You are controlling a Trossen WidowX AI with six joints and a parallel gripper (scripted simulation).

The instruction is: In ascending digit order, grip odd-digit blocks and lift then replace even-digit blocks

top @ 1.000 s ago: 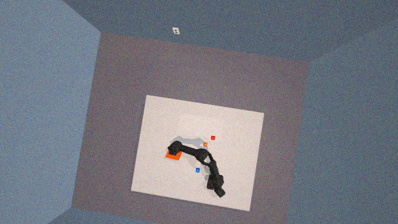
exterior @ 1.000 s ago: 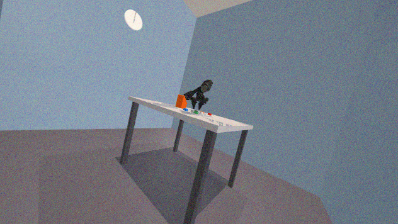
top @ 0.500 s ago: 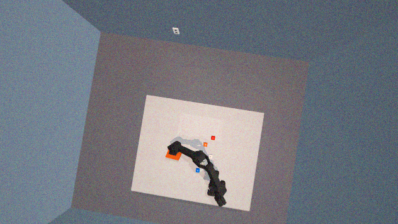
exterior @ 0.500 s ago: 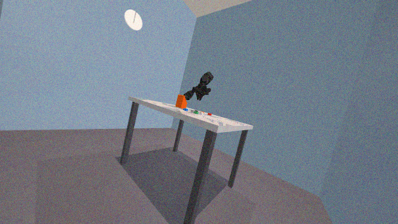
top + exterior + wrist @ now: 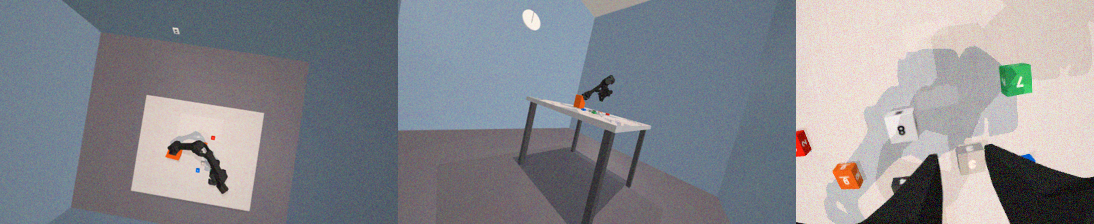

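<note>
My gripper [image 5: 961,157] [image 5: 602,99] hangs well above the table [image 5: 239,132] [image 5: 625,126], its dark fingers drawn close with nothing between them. In the wrist view a green block marked 7 [image 5: 1014,79] lies on the table at upper right, clear of the fingers. A white block marked 8 [image 5: 900,124] lies at mid left. A pale grey block [image 5: 969,157] shows far below through the gap between the fingers. An orange block [image 5: 848,175] and a red block [image 5: 801,143] [image 5: 213,138] lie at the left. A blue block [image 5: 1028,159] [image 5: 197,170] peeks past the right finger.
The arm's orange base [image 5: 173,155] [image 5: 579,102] stands near the middle of the table. A small dark block [image 5: 900,181] lies beside the left finger in the wrist view. The table stands on four dark legs in a blue-walled room.
</note>
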